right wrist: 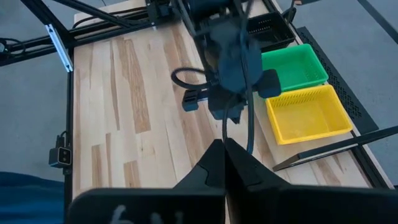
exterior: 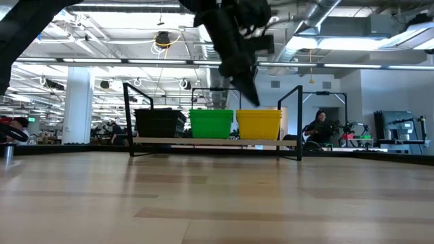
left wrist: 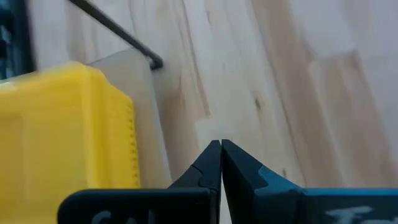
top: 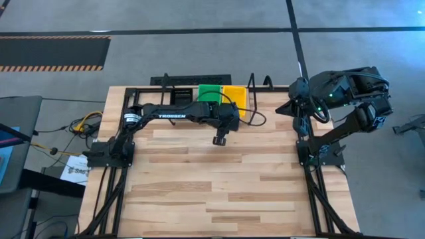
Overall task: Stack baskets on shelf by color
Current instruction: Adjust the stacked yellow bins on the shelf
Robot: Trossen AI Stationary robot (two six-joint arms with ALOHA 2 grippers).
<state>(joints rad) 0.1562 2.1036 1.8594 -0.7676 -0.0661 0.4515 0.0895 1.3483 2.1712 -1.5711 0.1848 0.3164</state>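
From my station I see the shelf (exterior: 210, 141) along the counter's (top: 219, 192) far edge, carrying three piles in a row: black baskets (exterior: 160, 123) toward its left end, green baskets (exterior: 211, 123) in the middle, yellow baskets (exterior: 258, 124) toward its right end. From above, no loose basket shows on the open counter, so I judge the sorting close to finished or done.

The left end effector (top: 220, 140) hangs above the counter just in front of the shelf, nearest the green and yellow piles, with its fingers (left wrist: 211, 163) pressed together and nothing between them. In its wrist view the yellow pile sits just beside it, apart from the fingertips, with the shelf's wire upright (left wrist: 118, 31) beyond.

My worry is the arm's link and cable, which pass right over the green and yellow piles. If I swing or lower that arm carelessly, it could clip a rim and knock the top basket off, or shove a pile sideways into its neighbour. I would lift clear and pull toward the near edge before turning.

The right end effector (right wrist: 224, 155) waits folded high off the counter's right edge, well apart from the shelf, its fingers closed and empty too.
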